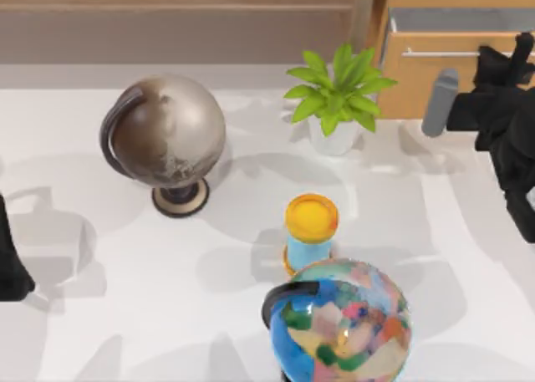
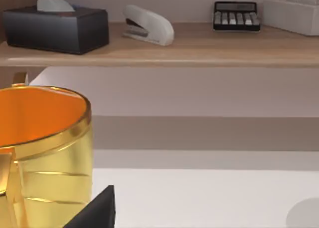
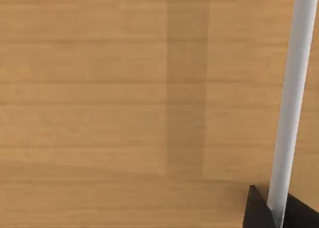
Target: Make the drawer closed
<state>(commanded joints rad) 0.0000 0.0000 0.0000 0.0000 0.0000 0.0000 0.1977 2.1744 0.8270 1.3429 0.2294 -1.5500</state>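
Observation:
The drawer (image 1: pixel 435 81) stands at the table's far right, its orange-brown wooden front facing the table. A grey strip of its inside (image 1: pixel 460 20) shows behind the front, so it is pulled out a little. Its thin silver handle (image 1: pixel 439 53) runs across the front. My right gripper (image 1: pixel 517 56) is up against the right end of that handle. In the right wrist view the wooden front (image 3: pixel 124 113) is very close, and the handle (image 3: pixel 291 103) runs just in front of the camera. My left arm (image 1: pixel 10 265) is parked at the left edge.
A potted plant (image 1: pixel 334 102) stands just left of the drawer. A silver globe (image 1: pixel 167 135), a yellow-capped blue tube (image 1: pixel 311 231) and a colourful globe (image 1: pixel 343 323) occupy the middle. Near my left wrist is a golden cup (image 2: pixel 45 148), with a shelf (image 2: pixel 199 51) behind it.

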